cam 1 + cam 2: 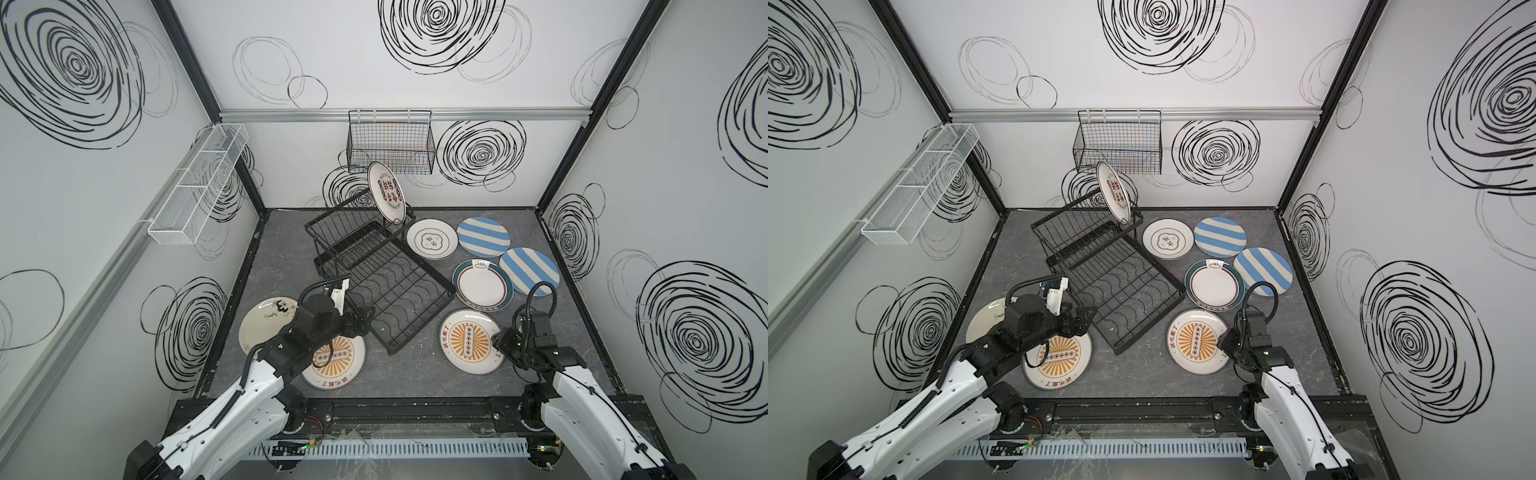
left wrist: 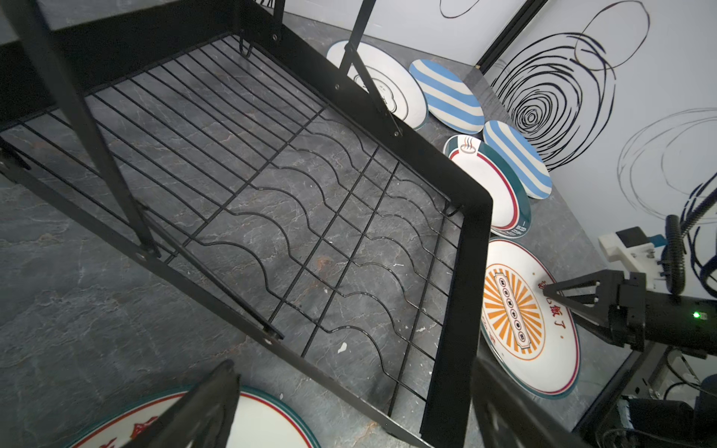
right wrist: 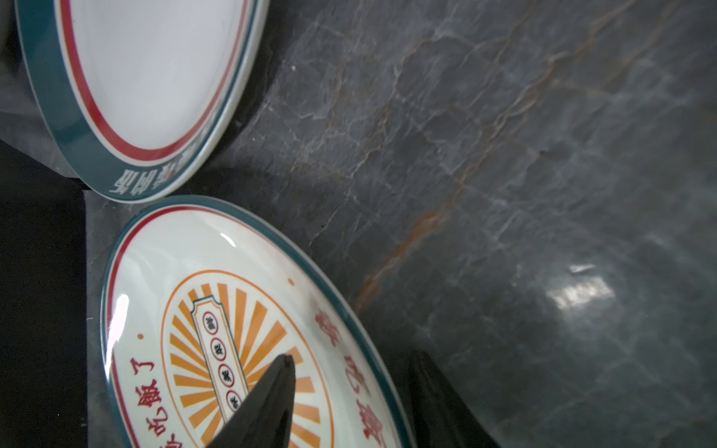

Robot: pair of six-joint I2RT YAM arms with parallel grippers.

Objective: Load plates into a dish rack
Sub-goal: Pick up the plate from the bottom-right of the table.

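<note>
Right gripper (image 3: 353, 358) stands with jaws apart astride the rim of a sunburst plate (image 3: 217, 310), one finger over its face, one outside above the table (image 3: 504, 155); left gripper (image 1: 365, 318) hangs with fingers spread wide by a corner of the rack (image 1: 401, 286). One red-lettered plate (image 1: 386, 191) stands tilted in its upper tier; the rest lie flat on the table.

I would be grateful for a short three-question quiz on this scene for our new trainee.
1. How many plates stand in the dish rack?
2. True or false: the right hand straddles the rim of an orange sunburst plate.
3. The racked plate stands in which tier: A upper, B lower?
Key: 1. One, the red-character plate. 2. True. 3. A.
</note>
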